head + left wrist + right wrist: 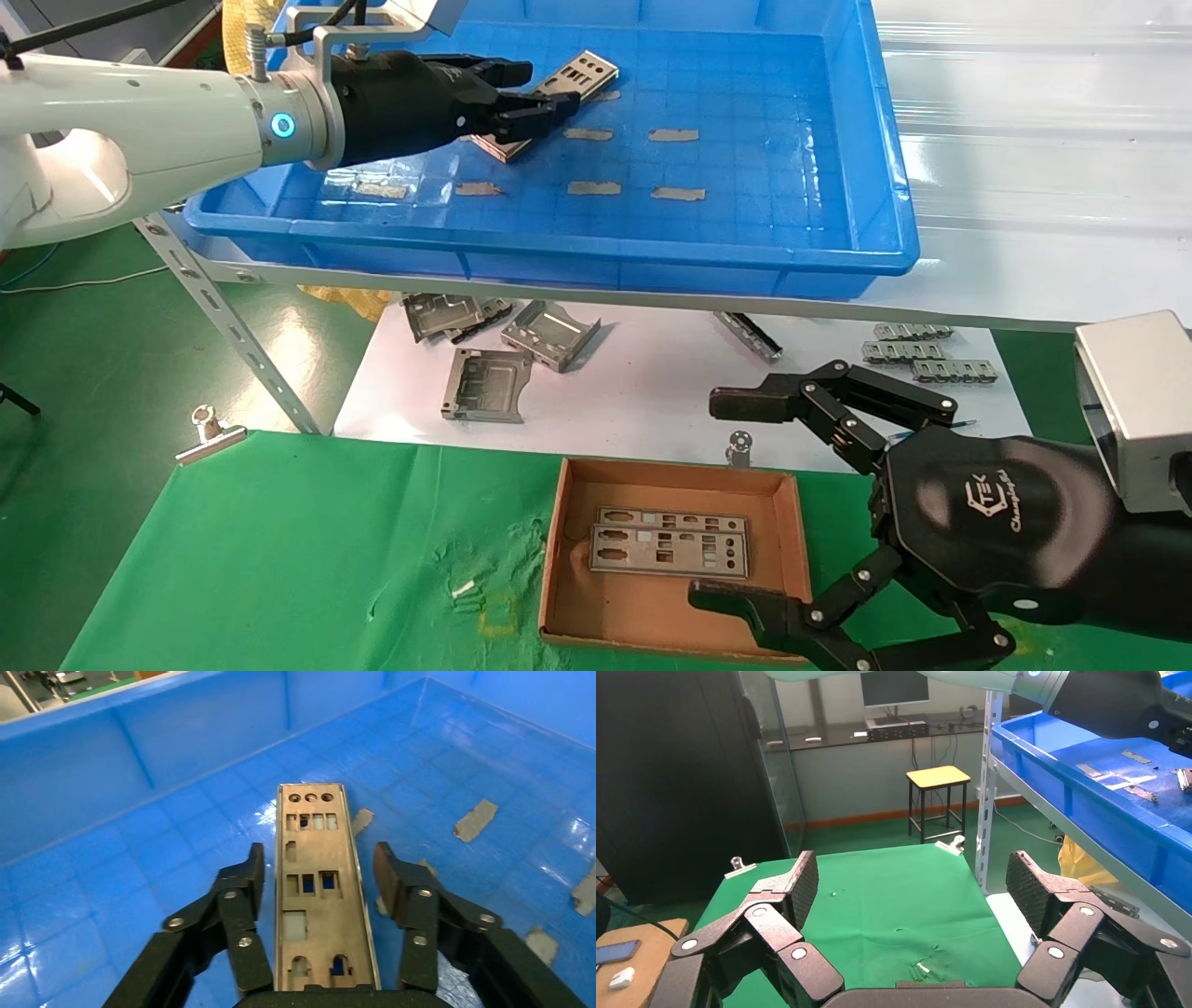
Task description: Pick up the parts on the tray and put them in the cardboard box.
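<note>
Where the green cloth (pixel 279 550) covers the near table, the cardboard box (pixel 672 485) sits with two plates (pixel 670 550) lying flat inside it, one partly overlapping the other. Just beside the box, at its near right corner, the right gripper (pixel 736 499) hangs with its fingers spread wide and nothing between them; the right wrist view shows the same gap over the cloth.

Past the box, a white sheet (pixel 652 391) carries several folded metal brackets (pixel 484 384) on the left and a few small toothed strips (pixel 917 349) on the right, all well apart from the box.

Farther back and higher up, the blue tray (pixel 596 256) rests on a shelf, with short grey tape strips (pixel 676 193) stuck to its gridded floor. Near its far left corner the left gripper (pixel 320 871) reaches into it. One plate (pixel 318 896) runs lengthwise between its fingers (pixel 247 881), and the wrist view shows a narrow gap on each side, so the jaws are parted around the plate rather than clamped on it. Whether the plate lies flat or is tilted up I cannot tell
</note>
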`<state>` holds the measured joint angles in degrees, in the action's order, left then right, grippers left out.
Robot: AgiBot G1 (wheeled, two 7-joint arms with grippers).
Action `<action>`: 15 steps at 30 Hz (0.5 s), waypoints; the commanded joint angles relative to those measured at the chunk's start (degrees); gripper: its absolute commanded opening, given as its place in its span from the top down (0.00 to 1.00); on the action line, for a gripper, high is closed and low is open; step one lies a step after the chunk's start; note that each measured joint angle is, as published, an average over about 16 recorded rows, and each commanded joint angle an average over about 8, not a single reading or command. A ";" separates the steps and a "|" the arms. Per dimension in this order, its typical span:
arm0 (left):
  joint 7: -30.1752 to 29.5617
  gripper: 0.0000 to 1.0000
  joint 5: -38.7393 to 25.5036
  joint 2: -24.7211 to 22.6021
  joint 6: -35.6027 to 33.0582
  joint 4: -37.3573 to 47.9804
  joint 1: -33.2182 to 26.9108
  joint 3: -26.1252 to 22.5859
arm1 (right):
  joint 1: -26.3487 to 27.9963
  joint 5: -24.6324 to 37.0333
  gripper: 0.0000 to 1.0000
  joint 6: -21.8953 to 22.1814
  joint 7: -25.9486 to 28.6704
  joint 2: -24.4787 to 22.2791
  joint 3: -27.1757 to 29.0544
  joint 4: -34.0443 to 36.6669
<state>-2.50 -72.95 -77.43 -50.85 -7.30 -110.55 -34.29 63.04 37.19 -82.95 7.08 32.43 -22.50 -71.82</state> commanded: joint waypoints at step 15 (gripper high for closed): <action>1.29 1.00 1.66 0.26 0.70 -0.35 0.04 -0.52 | 0.00 0.00 0.00 0.00 0.00 0.00 0.00 0.00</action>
<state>-1.13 -71.42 -77.17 -50.35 -7.62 -110.58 -34.89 63.04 37.19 -82.95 7.08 32.43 -22.51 -71.82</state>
